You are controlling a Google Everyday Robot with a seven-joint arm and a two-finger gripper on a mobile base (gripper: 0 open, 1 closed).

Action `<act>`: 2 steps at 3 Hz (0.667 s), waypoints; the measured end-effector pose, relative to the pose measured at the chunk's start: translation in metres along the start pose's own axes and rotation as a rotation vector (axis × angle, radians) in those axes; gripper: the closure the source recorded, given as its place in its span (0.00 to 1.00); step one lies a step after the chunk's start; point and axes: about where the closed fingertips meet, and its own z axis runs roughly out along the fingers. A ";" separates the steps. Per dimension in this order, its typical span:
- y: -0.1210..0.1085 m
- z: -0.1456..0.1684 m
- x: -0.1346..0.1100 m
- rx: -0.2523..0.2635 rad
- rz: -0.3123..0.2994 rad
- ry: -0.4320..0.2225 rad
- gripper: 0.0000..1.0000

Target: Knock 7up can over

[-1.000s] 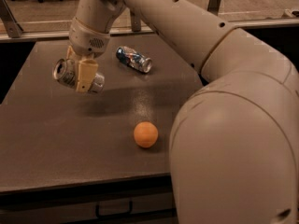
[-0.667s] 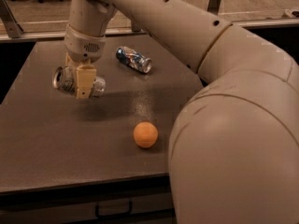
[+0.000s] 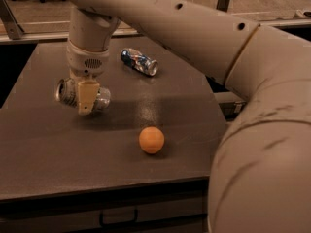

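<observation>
The 7up can [image 3: 66,91] is a silver can lying on its side at the left of the dark table [image 3: 43,154], its silver top facing left. My gripper [image 3: 86,97] comes down from above and sits right across the can's middle, its cream tip covering part of the can's body. The can is still just above the table, not resting on it.
A blue-and-silver can [image 3: 139,61] lies on its side at the back middle of the table. An orange ball [image 3: 151,140] sits near the front middle. My large arm fills the right side of the view. The table's front edge has a drawer handle [image 3: 118,218] below.
The gripper has moved a little left and toward the front of the table, and the silver can has stayed with it, lying on its side throughout.
</observation>
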 end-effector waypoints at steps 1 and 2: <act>0.007 0.008 -0.004 0.011 0.012 -0.012 0.00; 0.010 0.012 -0.007 0.009 0.024 -0.040 0.00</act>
